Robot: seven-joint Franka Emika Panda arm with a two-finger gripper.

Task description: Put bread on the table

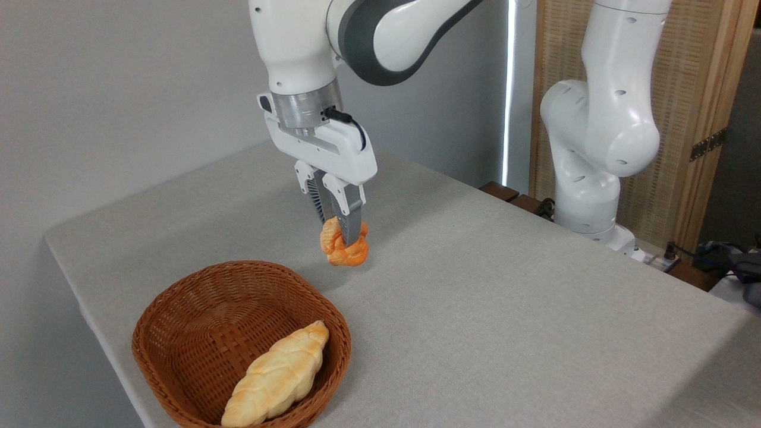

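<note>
The bread (343, 251), a small lumpy orange-golden roll, hangs between the fingers of my gripper (345, 233), which is shut on its upper part. It sits just above or at the grey cloth table (487, 285), behind and to the right of the wicker basket; I cannot tell whether it touches the cloth. The gripper points down, tilted slightly to the right.
A brown wicker basket (178, 309) stands at the front left and holds a longer pale-yellow braided loaf (274, 376). The arm's white base (594, 178) rises at the table's far right edge. Grey cloth stretches right of the roll.
</note>
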